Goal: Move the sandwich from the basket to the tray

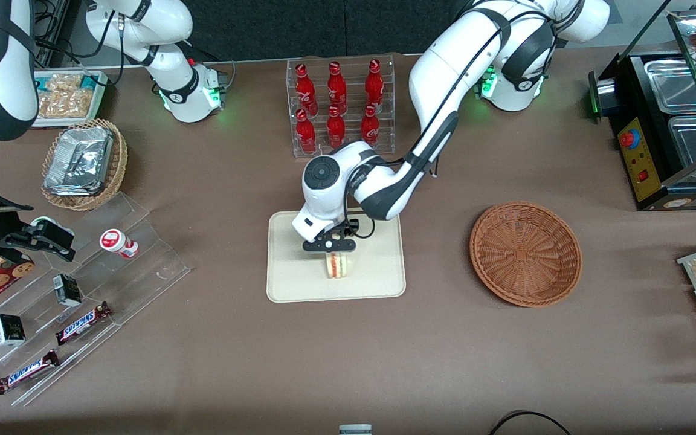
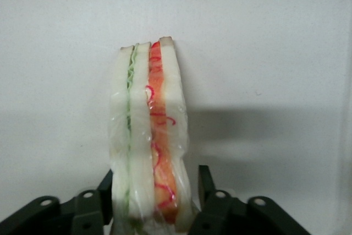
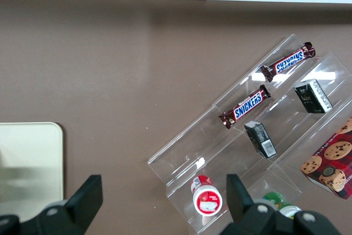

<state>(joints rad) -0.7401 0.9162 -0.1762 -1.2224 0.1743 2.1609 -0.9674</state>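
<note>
Fingers (image 2: 204, 188) of the gripper (image 1: 335, 255) opening around the sandwich (image 2: 148, 136) over the tray (image 1: 378, 284)

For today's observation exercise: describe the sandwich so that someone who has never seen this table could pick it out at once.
Find the cream tray mid-table, nearer the front camera than the rack of red bottles. Over it hangs the working arm's gripper, jaws opening around the sandwich. It is the only food there: a white bread wedge with green and red filling stripes.
</note>
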